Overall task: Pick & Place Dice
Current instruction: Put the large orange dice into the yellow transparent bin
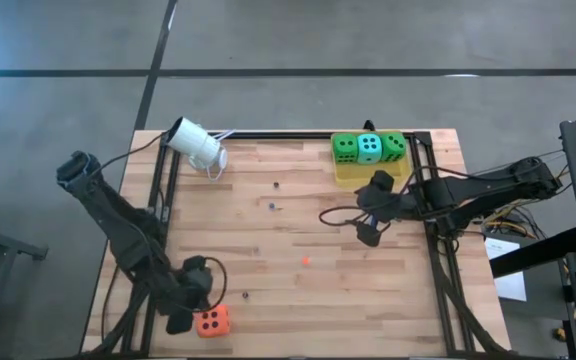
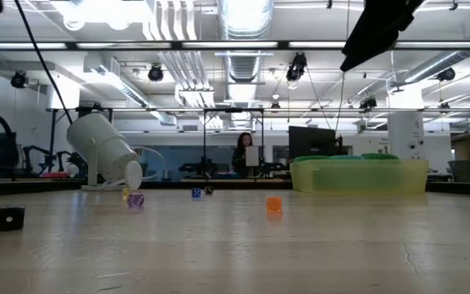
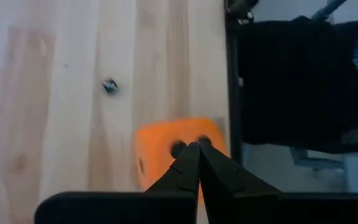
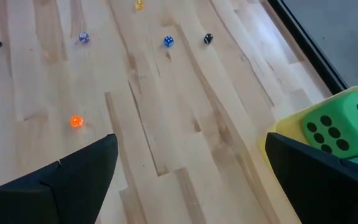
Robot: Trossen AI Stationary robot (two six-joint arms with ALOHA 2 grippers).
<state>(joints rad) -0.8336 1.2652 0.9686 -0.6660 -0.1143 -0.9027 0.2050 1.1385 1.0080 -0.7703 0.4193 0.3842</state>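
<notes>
My left gripper sits near the table's front left corner with its fingers pressed together, holding nothing; the orange die lies just beside the tips, so I judge I must spread them before I can take it. My right gripper hovers fingers wide apart, empty, by the yellow tray at the back right, where two green dice flank the teal die, probably waiting for the fourth.
</notes>
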